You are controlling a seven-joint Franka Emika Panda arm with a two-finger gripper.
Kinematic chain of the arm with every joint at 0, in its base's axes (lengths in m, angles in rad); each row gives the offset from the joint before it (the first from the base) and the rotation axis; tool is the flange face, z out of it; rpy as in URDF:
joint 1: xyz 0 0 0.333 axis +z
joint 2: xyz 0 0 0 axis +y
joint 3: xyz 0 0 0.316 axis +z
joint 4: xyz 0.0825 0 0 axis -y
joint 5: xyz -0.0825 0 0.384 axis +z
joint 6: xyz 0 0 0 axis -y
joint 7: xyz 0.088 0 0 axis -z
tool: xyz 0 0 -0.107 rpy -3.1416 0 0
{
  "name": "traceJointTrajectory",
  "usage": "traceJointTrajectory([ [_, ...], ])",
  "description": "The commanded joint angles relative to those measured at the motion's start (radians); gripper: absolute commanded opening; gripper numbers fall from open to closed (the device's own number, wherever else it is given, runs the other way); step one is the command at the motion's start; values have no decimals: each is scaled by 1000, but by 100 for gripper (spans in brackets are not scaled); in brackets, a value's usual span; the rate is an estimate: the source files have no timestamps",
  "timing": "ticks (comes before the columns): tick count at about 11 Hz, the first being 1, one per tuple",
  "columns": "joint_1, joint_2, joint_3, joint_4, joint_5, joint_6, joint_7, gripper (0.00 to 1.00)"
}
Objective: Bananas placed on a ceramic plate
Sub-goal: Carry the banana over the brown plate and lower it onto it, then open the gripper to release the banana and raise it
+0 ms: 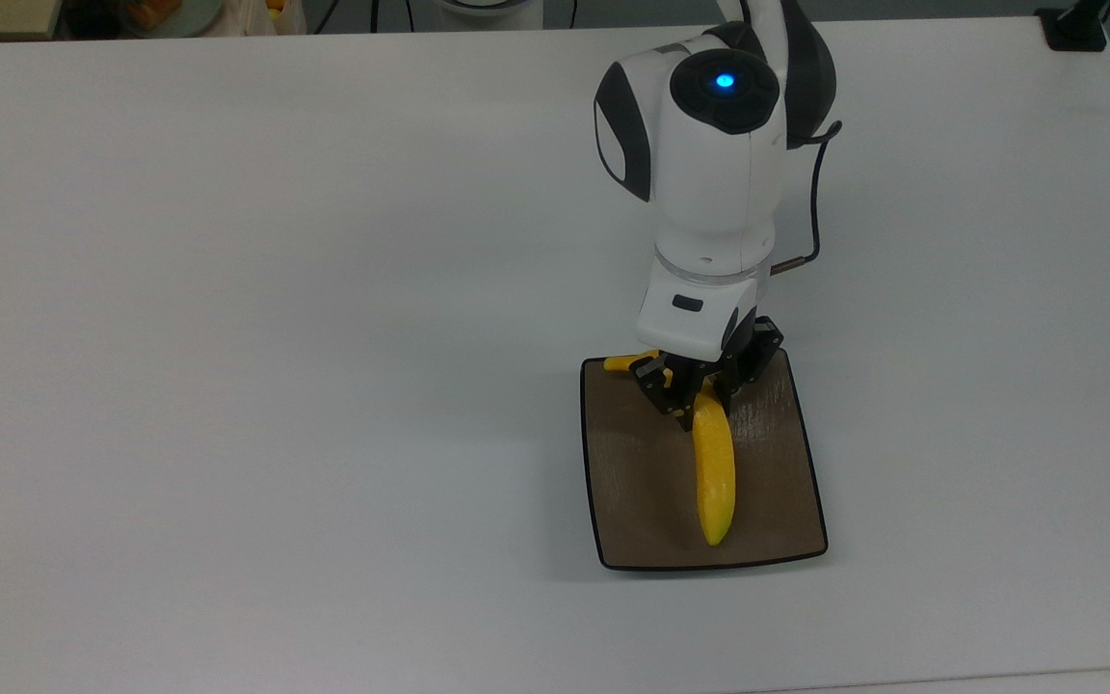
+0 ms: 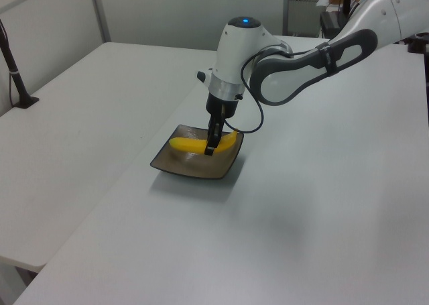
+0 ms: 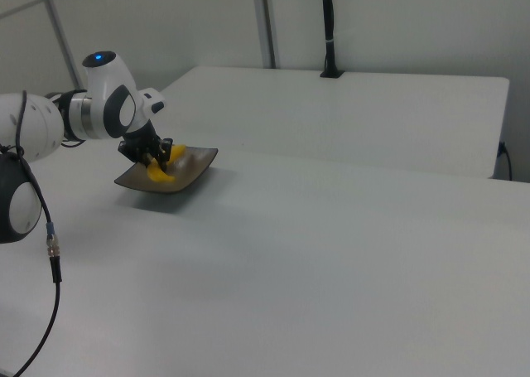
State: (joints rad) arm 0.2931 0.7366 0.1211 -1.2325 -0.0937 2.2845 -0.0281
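The yellow banana [image 1: 715, 477] lies lengthwise over the square brown plate [image 1: 636, 496], its stem end poking out at the plate's far corner. My gripper [image 1: 695, 405] is shut on the banana near its stem half, low over the plate. In the left view the banana [image 2: 186, 144] rests in the plate [image 2: 184, 165] with the gripper [image 2: 210, 147] pinching it. From the right view, the banana [image 3: 159, 173] shows under the gripper [image 3: 151, 157] on the plate [image 3: 192, 170].
The plate sits on a wide white table [image 1: 276, 337]. A black post [image 2: 15, 70] stands at the left view's left edge, and clutter [image 1: 160, 14] lies beyond the table's far edge in the top view.
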Motion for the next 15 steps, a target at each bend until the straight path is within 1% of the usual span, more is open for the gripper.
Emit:
traceJointTrajectory([
  [1,3,-17,-8,-65,9,92,-10,0],
  [3,3,6,-8,-59,5,104,-10,0],
  [6,6,12,-8,-61,3,127,-10,0],
  [7,6,12,-8,-61,3,128,-10,4],
  [9,8,12,-8,-64,3,128,-9,36],
  [10,9,12,-8,-64,3,128,-7,42],
  [11,9,12,-8,-64,3,128,13,46],
  [12,9,12,-8,-62,3,128,19,54],
  [13,9,12,-8,-64,2,128,19,80],
  [14,12,10,-8,-64,0,128,25,100],
  [15,12,10,-8,-64,0,128,36,100],
])
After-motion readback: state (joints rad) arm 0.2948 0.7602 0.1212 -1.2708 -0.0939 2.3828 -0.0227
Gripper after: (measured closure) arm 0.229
